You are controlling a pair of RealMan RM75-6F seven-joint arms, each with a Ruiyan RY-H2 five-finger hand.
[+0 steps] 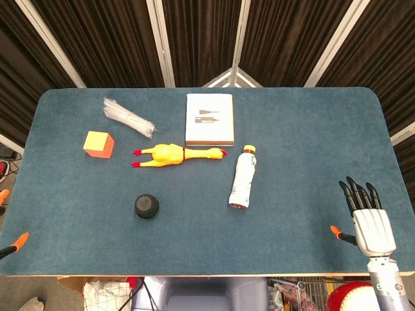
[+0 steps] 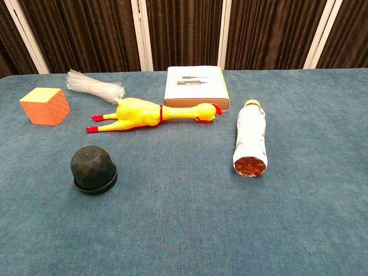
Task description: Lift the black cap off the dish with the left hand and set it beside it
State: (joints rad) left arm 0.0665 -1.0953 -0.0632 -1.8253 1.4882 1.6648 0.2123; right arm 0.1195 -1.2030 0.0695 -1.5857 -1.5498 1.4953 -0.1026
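The black cap (image 1: 147, 205) (image 2: 92, 165), a faceted dome, sits on a low black dish (image 2: 111, 181) at the front left of the blue table. Only the dish's rim shows under the cap. Of my left hand (image 1: 14, 244) just orange-tipped fingers peek in at the left edge of the head view, well left of the cap; how they are set is hidden. My right hand (image 1: 369, 217) hovers above the front right edge, fingers straight and apart, holding nothing. Neither hand appears in the chest view.
A yellow rubber chicken (image 1: 175, 155) (image 2: 152, 113) lies behind the cap. An orange cube (image 1: 98, 144) (image 2: 45, 106) and a clear plastic bundle (image 1: 127, 117) are at the back left. A white box (image 1: 209, 119) and a lying bottle (image 1: 243, 177) (image 2: 251, 138) are right of centre.
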